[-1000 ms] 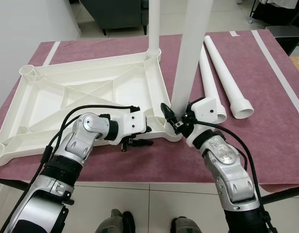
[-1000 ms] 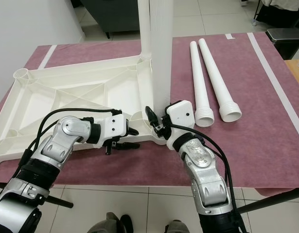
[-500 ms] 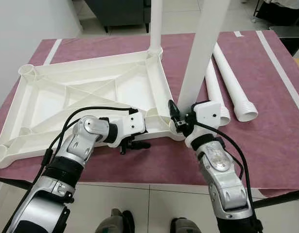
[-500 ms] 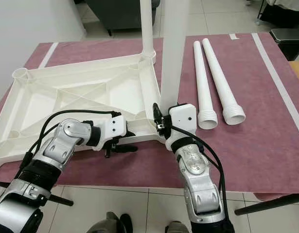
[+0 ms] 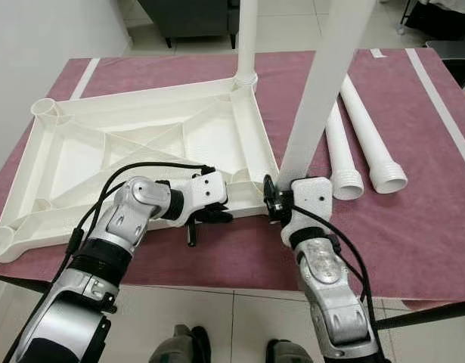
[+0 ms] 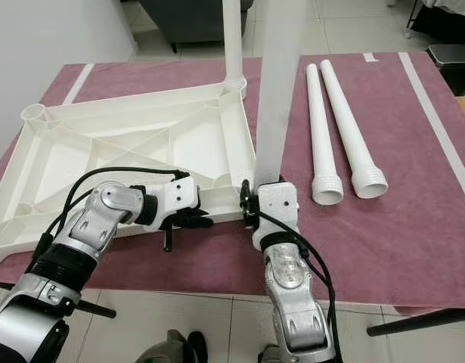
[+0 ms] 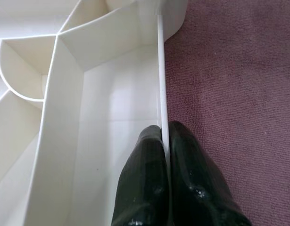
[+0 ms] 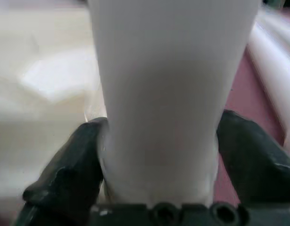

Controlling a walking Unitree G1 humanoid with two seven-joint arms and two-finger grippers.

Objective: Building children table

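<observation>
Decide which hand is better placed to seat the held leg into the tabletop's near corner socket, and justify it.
Right. The right hand already grips the upright table leg at that corner, while the left hand is pinching the tabletop rim, steadying it.

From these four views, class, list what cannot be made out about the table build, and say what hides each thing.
- Top of the held leg: cut off by the eye views' upper edge.
- Whether that leg sits in its corner socket: right gripper covers the joint.
- Top of the fitted far leg: cut off likewise.
- Right wrist view: blurred around the leg.
- Tabletop upper face: turned down onto the cloth.
</observation>
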